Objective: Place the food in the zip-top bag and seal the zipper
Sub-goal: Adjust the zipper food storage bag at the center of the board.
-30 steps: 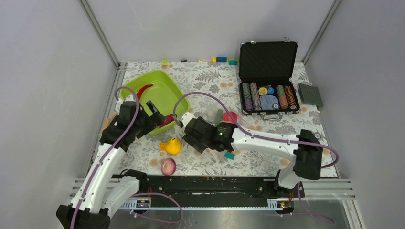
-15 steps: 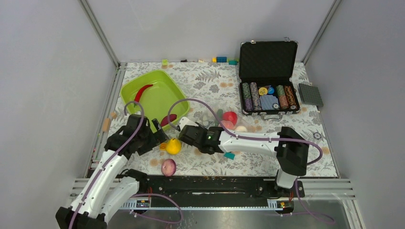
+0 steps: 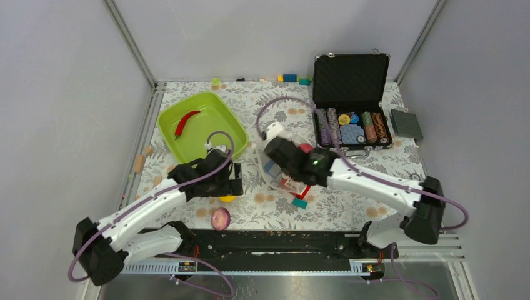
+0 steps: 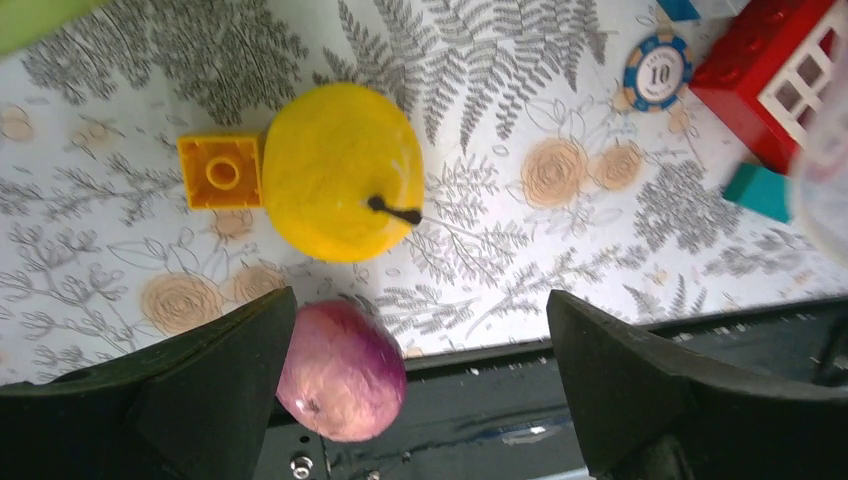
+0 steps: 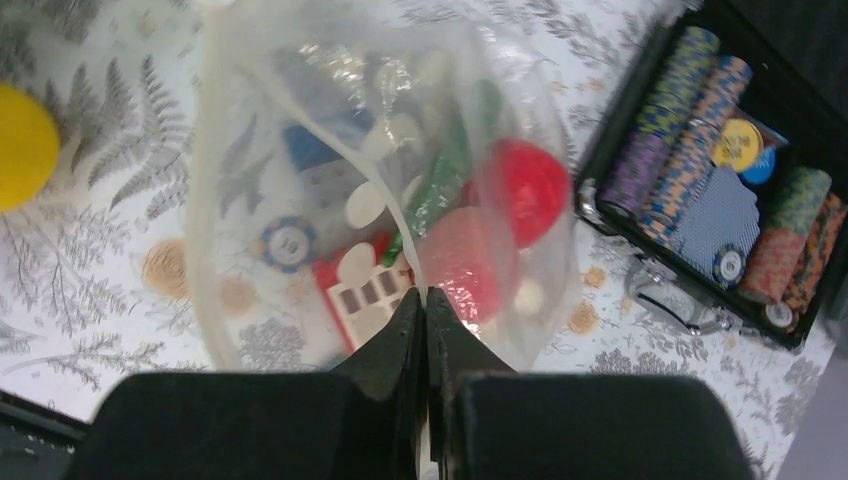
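Observation:
The zip-top bag [image 5: 250,150] sits on the table, with my right gripper [image 5: 425,300] shut on its near edge. Inside it lie a red fruit [image 5: 535,185], a pink peach [image 5: 455,265] and something green. In the top view the right gripper [image 3: 275,164] holds the bag [image 3: 282,182] at mid-table. My left gripper [image 4: 420,320] is open, low over the table. The yellow lemon [image 4: 340,170] lies just beyond its fingertips, and the purple onion [image 4: 340,370] lies on the table below its fingers. A red chili [image 3: 186,120] lies in the green tub [image 3: 215,103].
An open poker chip case [image 3: 350,78] stands at the back right. A red block [image 4: 770,80], a teal block [image 4: 765,190], a loose chip [image 4: 658,72] and an orange block [image 4: 220,172] lie near the lemon. The table's front rail [image 3: 281,240] is close to the onion.
My right gripper swung away from the lemon to the bag and shut on its edge. The left arm moved from the green tub to the lemon and onion, still open.

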Action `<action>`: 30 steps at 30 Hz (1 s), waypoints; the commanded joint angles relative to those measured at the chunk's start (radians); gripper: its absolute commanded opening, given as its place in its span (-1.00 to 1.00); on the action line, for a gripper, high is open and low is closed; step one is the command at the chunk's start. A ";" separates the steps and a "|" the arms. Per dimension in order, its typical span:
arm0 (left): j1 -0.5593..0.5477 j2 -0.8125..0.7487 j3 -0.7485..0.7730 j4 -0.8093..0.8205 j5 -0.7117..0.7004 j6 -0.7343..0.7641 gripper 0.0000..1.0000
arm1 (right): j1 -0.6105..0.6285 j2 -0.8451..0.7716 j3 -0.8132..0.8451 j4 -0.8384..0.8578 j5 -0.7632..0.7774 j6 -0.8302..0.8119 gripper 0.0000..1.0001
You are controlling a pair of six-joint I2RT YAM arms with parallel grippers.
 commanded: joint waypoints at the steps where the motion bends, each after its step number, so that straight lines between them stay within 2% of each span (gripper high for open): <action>1: -0.068 0.109 0.096 0.040 -0.224 0.020 0.98 | -0.136 -0.130 0.022 -0.070 -0.178 0.058 -1.00; 6: -0.081 0.235 0.152 0.039 -0.297 0.023 0.97 | -0.257 -0.204 0.030 -0.123 -0.221 0.091 -1.00; 9: -0.082 0.289 0.172 0.039 -0.316 0.032 0.96 | -0.361 -0.230 0.023 -0.144 -0.300 0.129 -1.00; 15: -0.082 0.342 0.164 0.042 -0.359 0.030 0.81 | -0.541 -0.280 -0.030 -0.166 -0.408 0.188 -1.00; 18: -0.082 0.362 0.159 0.059 -0.329 0.043 0.69 | -0.566 -0.295 -0.040 -0.153 -0.485 0.189 -1.00; 21: -0.082 0.368 0.143 0.075 -0.282 0.040 0.53 | -0.566 -0.301 -0.014 -0.153 -0.537 0.192 -1.00; 24: -0.081 0.356 0.109 0.091 -0.255 0.019 0.26 | -0.567 -0.307 0.041 -0.153 -0.603 0.174 -1.00; 28: -0.082 0.323 0.066 0.121 -0.232 0.009 -0.29 | -0.565 -0.326 0.122 -0.155 -0.687 0.182 -1.00; 30: -0.082 0.308 0.056 0.124 -0.234 0.007 -0.46 | -0.563 -0.330 0.168 -0.149 -0.770 0.207 -1.00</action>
